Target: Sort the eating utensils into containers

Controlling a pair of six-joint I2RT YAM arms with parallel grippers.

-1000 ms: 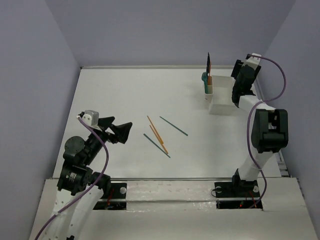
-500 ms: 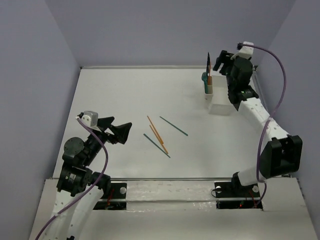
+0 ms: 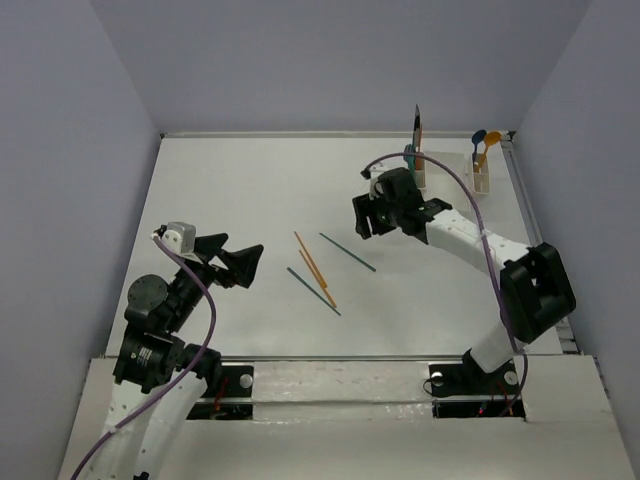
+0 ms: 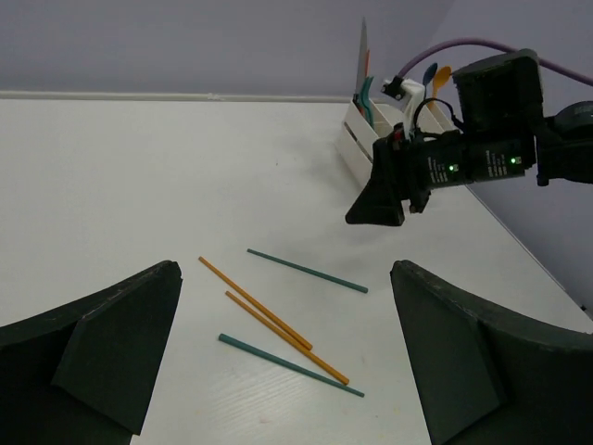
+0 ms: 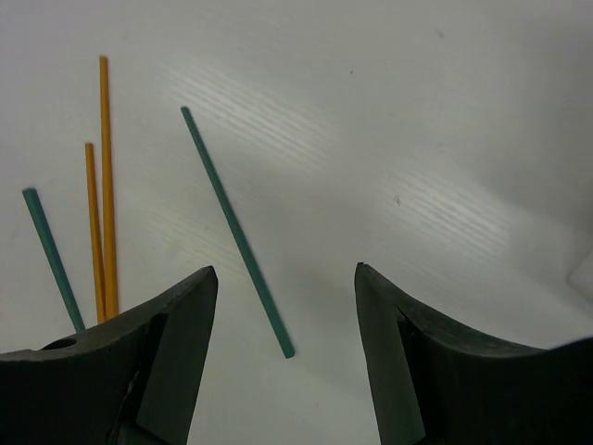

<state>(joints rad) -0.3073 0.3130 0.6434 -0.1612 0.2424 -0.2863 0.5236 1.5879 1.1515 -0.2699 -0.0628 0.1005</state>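
Two orange chopsticks (image 3: 313, 265) and two dark teal chopsticks (image 3: 347, 252) lie loose on the white table's middle. My right gripper (image 3: 362, 222) is open and empty, hovering just above the far teal chopstick (image 5: 236, 232), whose near end lies between the fingers. The orange pair (image 5: 104, 204) shows to its left. My left gripper (image 3: 245, 262) is open and empty, left of the chopsticks (image 4: 255, 304). The white caddy (image 3: 450, 178) stands at the far right. Its left cup holds a knife and a teal spoon; its right cup holds blue and orange spoons (image 3: 483, 140).
The right arm (image 3: 460, 235) stretches from its base across the table's right side, in front of the caddy. Grey walls close the table at the back and both sides.
My right gripper has swung away from the caddy at the far right to the table's middle, over the teal chopstick. The spoons in the right cup now show. The left arm has not moved.
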